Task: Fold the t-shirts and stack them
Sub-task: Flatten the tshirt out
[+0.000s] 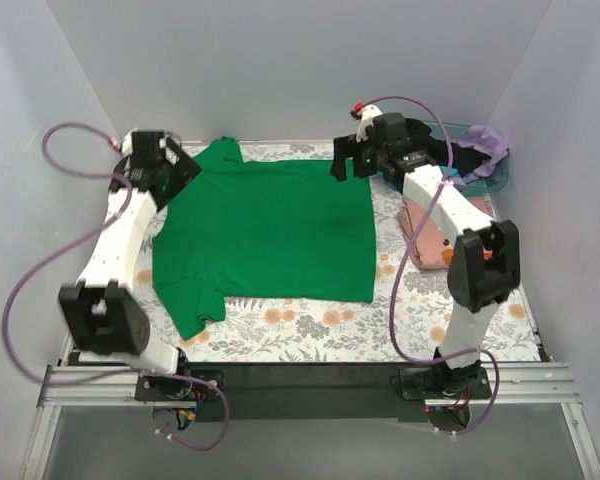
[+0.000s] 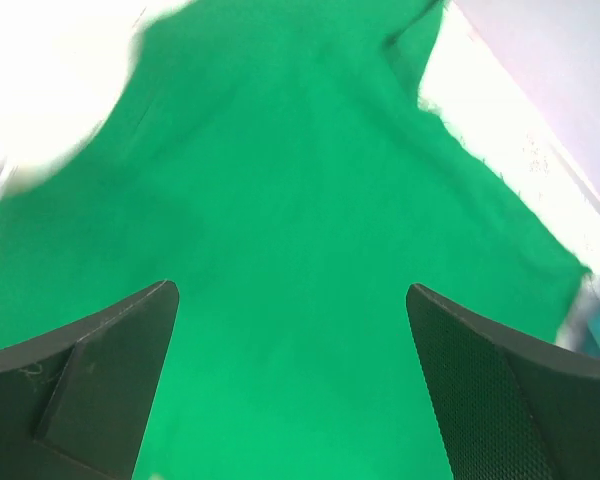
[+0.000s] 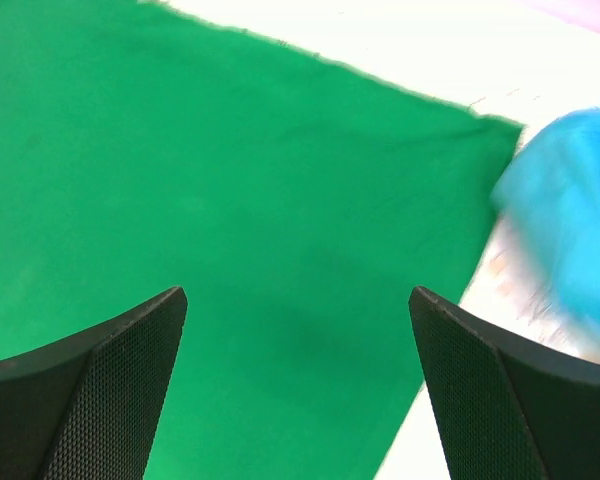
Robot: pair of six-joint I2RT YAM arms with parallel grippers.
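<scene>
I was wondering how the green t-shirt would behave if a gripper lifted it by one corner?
The green t-shirt will probably hang limp from the pinched corner, since it lies flat as thin cloth with soft creases. It looks light for its spread. Pushed, it would likely bunch up rather than slide whole on the floral table cover.

Soft, even light fills the overhead view, which is sharp, with only faint shadows. Both wrist views are blurred: the table cover (image 2: 40, 70) beside the green t-shirt (image 2: 280, 250) glares white, the teal cloth (image 3: 565, 220) smears.
</scene>
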